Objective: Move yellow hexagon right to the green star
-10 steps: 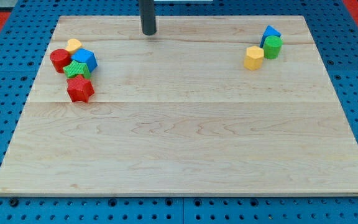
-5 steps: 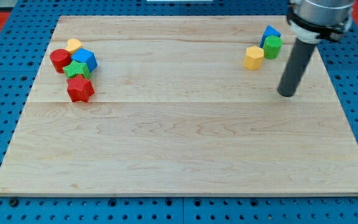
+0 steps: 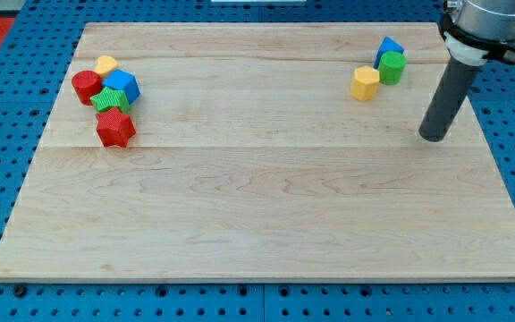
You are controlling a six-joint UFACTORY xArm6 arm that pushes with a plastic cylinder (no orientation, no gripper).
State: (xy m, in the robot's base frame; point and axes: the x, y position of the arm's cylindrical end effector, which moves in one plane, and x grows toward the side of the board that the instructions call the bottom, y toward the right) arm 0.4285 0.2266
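Tip: my tip (image 3: 434, 137) rests on the table top (image 3: 266, 197) at the right, near and to the right of the right-hand group, well apart from every block
Gripper state: there is none to spread or pinch, only the bare rod, touching nothing but the board
Yellow hexagon: the yellow hexagon (image 3: 365, 83) sits far right on the board, just beside the green cylinder (image 3: 392, 68), with the blue block (image 3: 388, 49) behind that; whether hexagon and cylinder touch is hard to tell
Green star: the green star (image 3: 111, 99) lies in the far-left cluster, hemmed by the red cylinder (image 3: 86, 87), a small yellow block (image 3: 106, 64), the blue cube (image 3: 123, 85) and the red star (image 3: 114, 129)
Handling: likely light, stiff and quick to slide on smooth wood; flat sides may make it spin under an off-centre shove
Contact: push squarely on its right face
Open room: bare wood spans the whole middle, a free lane leftward
Edges: the hexagon stands near the far edge, so the push should not drift farther
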